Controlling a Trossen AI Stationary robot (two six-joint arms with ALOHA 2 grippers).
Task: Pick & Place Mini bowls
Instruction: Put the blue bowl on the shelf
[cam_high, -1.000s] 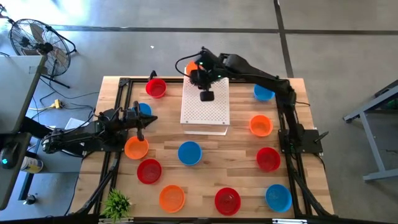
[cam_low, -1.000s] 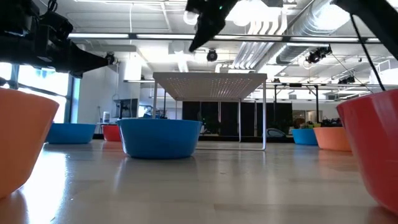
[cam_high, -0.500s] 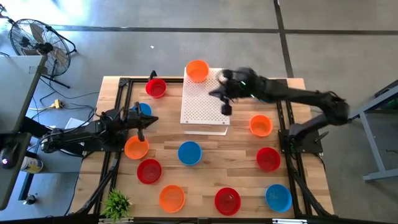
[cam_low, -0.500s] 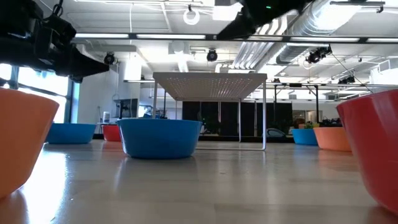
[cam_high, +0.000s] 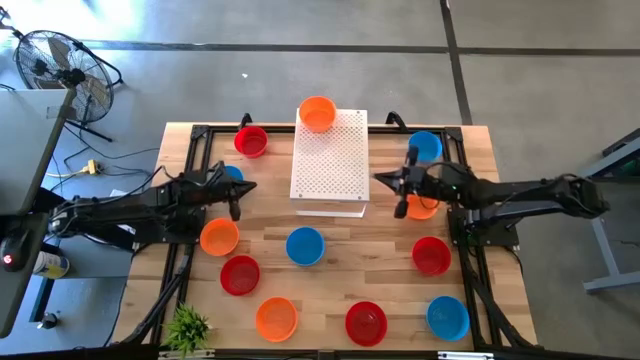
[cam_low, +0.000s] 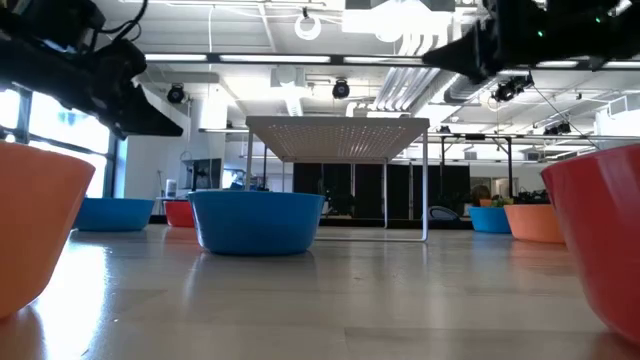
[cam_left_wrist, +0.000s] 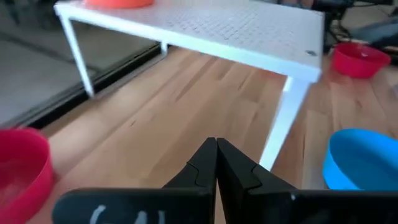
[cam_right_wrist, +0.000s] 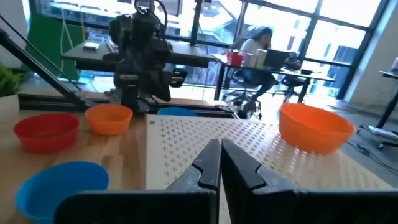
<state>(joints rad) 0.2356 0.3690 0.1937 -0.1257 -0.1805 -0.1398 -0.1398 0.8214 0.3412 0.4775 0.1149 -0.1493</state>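
Both grippers — left (cam_high: 236, 197), right (cam_high: 402, 193) — pressed together, flanking the white board (cam_high: 330, 165)

Mini bowls around me: glossy red (cam_high: 251, 141), orange (cam_high: 317, 113) and blue (cam_high: 305, 246), all plain. Board (cam_high: 330, 165) is white, perforated with a fine dot grid. Table (cam_high: 390, 280) is light wood planks. My arms and fingers (cam_left_wrist: 214, 168) are dark.
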